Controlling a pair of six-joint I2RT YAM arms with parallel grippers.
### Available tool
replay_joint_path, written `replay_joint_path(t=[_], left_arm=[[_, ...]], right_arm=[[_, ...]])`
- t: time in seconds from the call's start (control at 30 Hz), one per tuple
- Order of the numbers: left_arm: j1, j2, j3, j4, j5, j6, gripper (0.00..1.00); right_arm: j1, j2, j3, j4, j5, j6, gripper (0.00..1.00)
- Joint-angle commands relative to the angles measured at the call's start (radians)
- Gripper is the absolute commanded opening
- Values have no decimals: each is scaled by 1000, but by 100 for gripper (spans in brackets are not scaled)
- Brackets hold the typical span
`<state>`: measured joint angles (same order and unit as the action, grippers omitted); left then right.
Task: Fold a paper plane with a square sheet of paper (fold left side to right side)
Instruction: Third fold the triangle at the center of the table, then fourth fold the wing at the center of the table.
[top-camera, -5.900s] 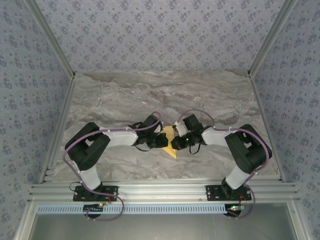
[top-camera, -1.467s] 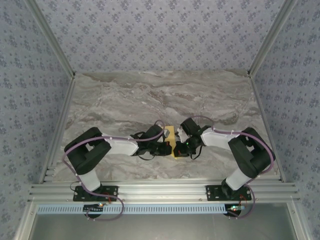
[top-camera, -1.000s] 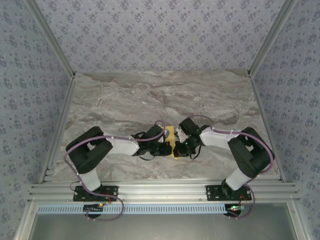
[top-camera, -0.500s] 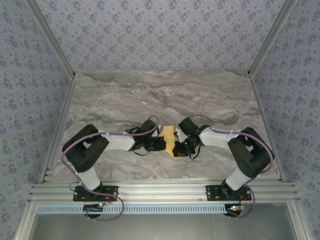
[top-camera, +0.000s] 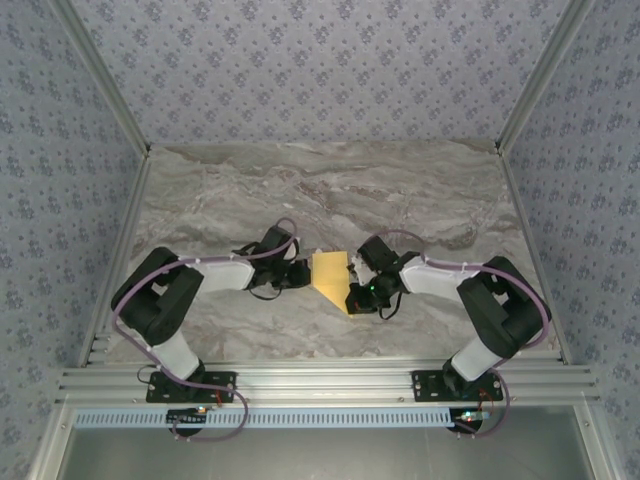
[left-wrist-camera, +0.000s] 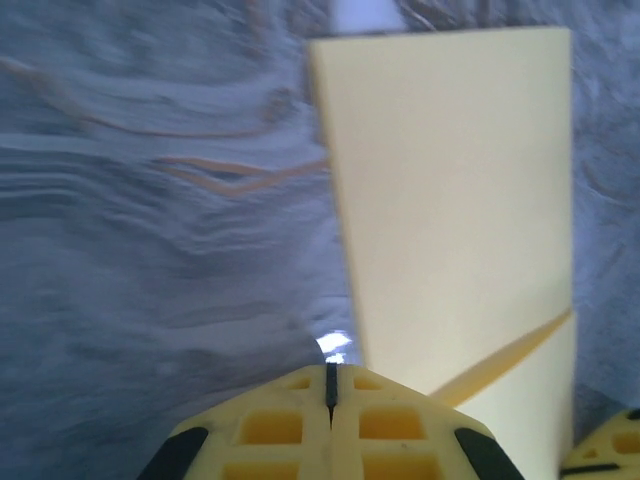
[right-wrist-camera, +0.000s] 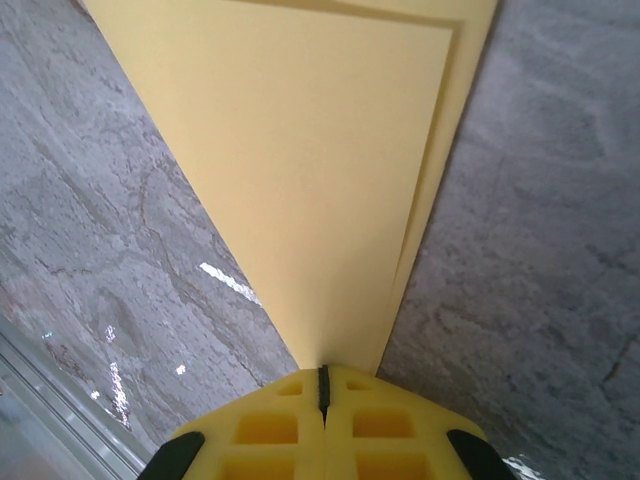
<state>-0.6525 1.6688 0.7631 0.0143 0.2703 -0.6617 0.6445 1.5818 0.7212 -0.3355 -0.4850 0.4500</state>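
At the centre of the marble table (top-camera: 250, 190), the right gripper (right-wrist-camera: 322, 385), fingers clenched together and grasping nothing, sets its tip on the near point of the square sheet of paper (right-wrist-camera: 300, 150), apparently to pin the layered, tapering folds flat so they cannot spring up or slide. Just beside the sheet's left edge, the left gripper (left-wrist-camera: 330, 385) hangs low over bare stone, likewise clenched and empty, drawing back after pressing on the sheet while its partner anchors the point.
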Motion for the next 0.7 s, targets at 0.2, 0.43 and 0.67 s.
replay_joint_path(t=[0.2,0.43,0.67], left_arm=[[25,-269,-75,-64,-8,-44,21],[-40,-225,-170,198,105,-220,41],[-79,-114,-108,233,98,-239,46]], right_arm=[[5,-158,-14,-13,122,-70,22],[4,-328,-33,-12,232,-114,42],[-1,-303,-40,13,204,-175,58]])
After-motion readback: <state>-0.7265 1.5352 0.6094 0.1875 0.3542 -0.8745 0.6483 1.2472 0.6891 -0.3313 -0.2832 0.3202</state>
